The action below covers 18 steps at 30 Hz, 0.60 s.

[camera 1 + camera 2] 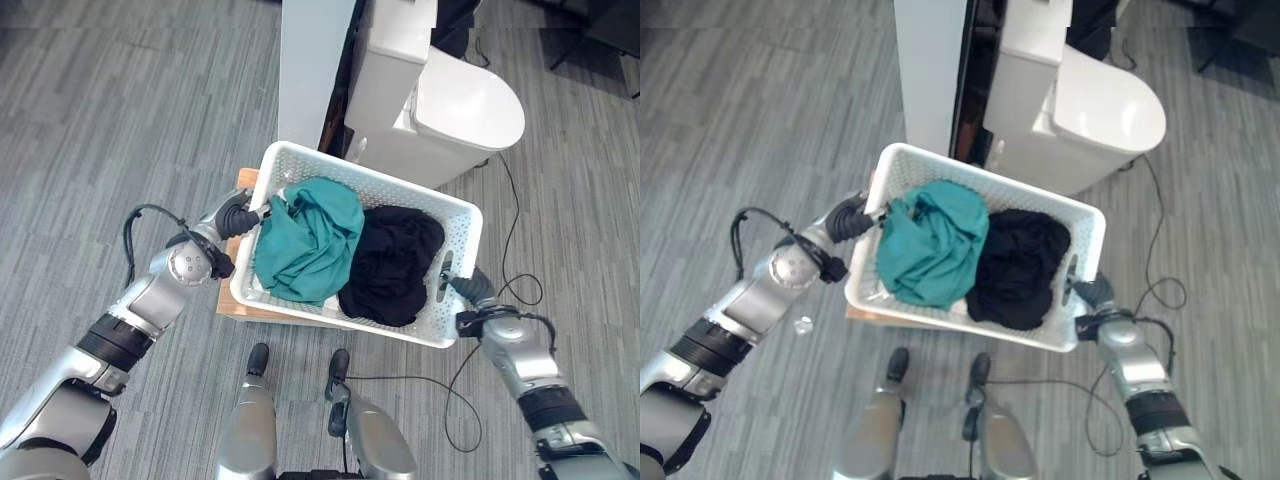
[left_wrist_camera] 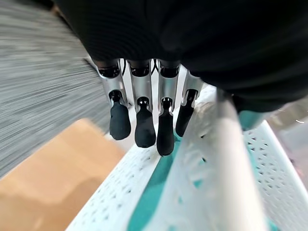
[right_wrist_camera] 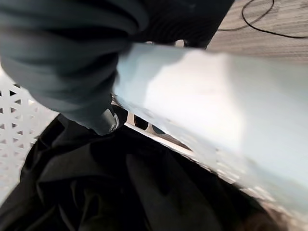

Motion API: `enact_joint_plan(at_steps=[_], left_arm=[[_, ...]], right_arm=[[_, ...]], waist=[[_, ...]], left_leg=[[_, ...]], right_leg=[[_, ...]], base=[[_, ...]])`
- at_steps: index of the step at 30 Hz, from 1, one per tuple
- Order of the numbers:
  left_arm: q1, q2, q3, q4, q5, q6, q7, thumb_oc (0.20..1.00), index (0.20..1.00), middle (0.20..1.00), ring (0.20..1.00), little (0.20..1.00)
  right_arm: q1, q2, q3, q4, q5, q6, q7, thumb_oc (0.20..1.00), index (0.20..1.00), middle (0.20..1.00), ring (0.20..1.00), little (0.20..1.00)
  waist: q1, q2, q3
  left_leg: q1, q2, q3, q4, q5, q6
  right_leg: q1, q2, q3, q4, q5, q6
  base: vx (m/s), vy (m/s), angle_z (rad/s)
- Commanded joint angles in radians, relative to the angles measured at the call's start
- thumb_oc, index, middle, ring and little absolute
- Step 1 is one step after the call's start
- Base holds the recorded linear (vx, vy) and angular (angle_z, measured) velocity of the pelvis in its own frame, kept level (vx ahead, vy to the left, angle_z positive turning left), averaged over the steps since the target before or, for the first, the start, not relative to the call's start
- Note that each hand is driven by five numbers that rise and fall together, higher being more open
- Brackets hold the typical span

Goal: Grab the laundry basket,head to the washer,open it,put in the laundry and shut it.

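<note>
The left hand (image 1: 236, 213) is at the left short end of the white laundry basket (image 1: 452, 214), at its rim. In its wrist view the fingers (image 2: 138, 126) hang down over the outside of the perforated wall, with the rim running close beside them; they look hooked over that edge, so the hand is clamped on the basket's end. The right hand (image 1: 470, 287) is at the opposite short end, by the handle slot. Its wrist view shows the dark cover pressed close against the rim, but the fingers are hidden by the basket, so I cannot tell whether they are closed round it or not.

The basket is held tilted above a low wooden stand (image 1: 244, 179), whose edge shows under the left end and along the near side. Inside it, a teal garment (image 1: 312, 236) is bunched in the left half and a black garment (image 1: 392, 262) fills the right half; the two touch in the middle. The floor is grey striped carpet (image 1: 110, 120). Just beyond the far side of the basket stands a white appliance with a rounded lid (image 1: 468, 110), next to a tall pale panel (image 1: 312, 70).
</note>
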Motion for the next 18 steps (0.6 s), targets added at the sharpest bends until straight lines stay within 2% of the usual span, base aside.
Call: enact_joint_plan(at_steps=[1, 2, 5, 6, 11, 12, 15, 16, 17, 18], left_arm=[[-0.04, -0.012, -0.002, 0.052, 0.021, -0.057, -0.021, 0.2, 0.2, 0.2, 0.2, 0.2], [-0.052, -0.022, -0.02, 0.051, 0.022, -0.057, -0.042, 0.2, 0.2, 0.2, 0.2, 0.2], [-0.073, -0.043, -0.038, 0.064, 0.026, -0.056, -0.049, 0.2, 0.2, 0.2, 0.2, 0.2], [-0.097, -0.074, -0.061, 0.087, 0.036, -0.06, -0.05, 0.2, 0.2, 0.2, 0.2, 0.2], [-0.141, -0.131, -0.093, 0.114, 0.037, -0.064, -0.055, 0.2, 0.2, 0.2, 0.2, 0.2], [-0.16, -0.15, -0.104, 0.119, 0.035, -0.064, -0.06, 0.2, 0.2, 0.2, 0.2, 0.2], [-0.192, -0.172, -0.118, 0.148, 0.034, -0.07, -0.052, 0.2, 0.2, 0.2, 0.2, 0.2], [-0.21, -0.181, -0.129, 0.167, 0.031, -0.075, -0.045, 0.2, 0.2, 0.2, 0.2, 0.2], [-0.25, -0.195, -0.15, 0.203, 0.032, -0.075, -0.033, 0.2, 0.2, 0.2, 0.2, 0.2], [-0.266, -0.2, -0.153, 0.21, 0.032, -0.074, -0.028, 0.2, 0.2, 0.2, 0.2, 0.2]], right_arm=[[0.087, -0.143, -0.065, -0.017, -0.002, -0.03, 0.07, 0.2, 0.2, 0.2, 0.2, 0.2], [0.122, -0.152, -0.082, -0.01, -0.011, -0.024, 0.09, 0.2, 0.2, 0.2, 0.2, 0.2], [0.154, -0.159, -0.101, -0.017, -0.022, -0.018, 0.104, 0.2, 0.2, 0.2, 0.2, 0.2], [0.178, -0.158, -0.11, -0.029, -0.031, -0.016, 0.115, 0.2, 0.2, 0.2, 0.2, 0.2], [0.17, -0.164, -0.12, -0.041, -0.037, -0.017, 0.108, 0.2, 0.2, 0.2, 0.2, 0.2], [0.159, -0.166, -0.118, -0.041, -0.038, -0.018, 0.107, 0.2, 0.2, 0.2, 0.2, 0.2], [0.143, -0.166, -0.114, -0.047, -0.039, -0.018, 0.103, 0.2, 0.2, 0.2, 0.2, 0.2], [0.122, -0.166, -0.105, -0.047, -0.037, -0.021, 0.097, 0.2, 0.2, 0.2, 0.2, 0.2], [0.085, -0.171, -0.091, -0.046, -0.034, -0.025, 0.084, 0.2, 0.2, 0.2, 0.2, 0.2], [0.081, -0.171, -0.092, -0.049, -0.031, -0.028, 0.079, 0.2, 0.2, 0.2, 0.2, 0.2]], waist=[[-0.008, 0.064, -0.201], [-0.015, 0.068, -0.222], [-0.019, 0.069, -0.237], [-0.027, 0.072, -0.246], [-0.039, 0.075, -0.234], [-0.05, 0.076, -0.225], [-0.053, 0.078, -0.213], [-0.054, 0.077, -0.203], [-0.056, 0.075, -0.175], [-0.055, 0.077, -0.163]], left_leg=[[0.149, 0.014, 0.022, -0.178, -0.049, 0.064], [0.164, 0.004, 0.018, -0.177, -0.045, 0.07], [0.182, -0.004, 0.015, -0.178, -0.053, 0.075], [0.195, -0.013, 0.016, -0.176, -0.06, 0.082], [0.191, -0.031, 0.034, -0.169, -0.065, 0.099], [0.188, -0.039, 0.05, -0.171, -0.071, 0.104], [0.177, -0.043, 0.085, -0.167, -0.076, 0.106], [0.166, -0.044, 0.111, -0.158, -0.08, 0.106], [0.13, -0.036, 0.16, -0.121, -0.083, 0.109], [0.108, -0.031, 0.18, -0.1, -0.081, 0.114]], right_leg=[[0.071, -0.081, 0.017, 0.165, -0.072, 0.102], [0.077, -0.086, 0.021, 0.179, -0.054, 0.106], [0.091, -0.091, 0.025, 0.18, -0.055, 0.108], [0.095, -0.097, 0.035, 0.181, -0.047, 0.111], [0.063, -0.103, 0.091, 0.177, -0.023, 0.117], [0.045, -0.106, 0.119, 0.171, -0.012, 0.123], [0.027, -0.113, 0.14, 0.14, -0.006, 0.127], [0.01, -0.118, 0.139, 0.128, 0.017, 0.129], [-0.02, -0.111, 0.111, 0.135, 0.016, 0.126], [-0.025, -0.099, 0.096, 0.164, -0.004, 0.121]], base=[[0.06, 0.085, 0.0], [0.06, 0.053, 0.06], [0.06, 0.057, 0.05], [0.02, 0.065, 0.0], [-0.07, 0.082, -0.13], [-0.09, 0.055, -0.43], [-0.16, 0.062, -0.47], [-0.28, 0.027, -0.88], [-0.37, 0.039, -1.05], [-0.41, 0.07, -1.01]])
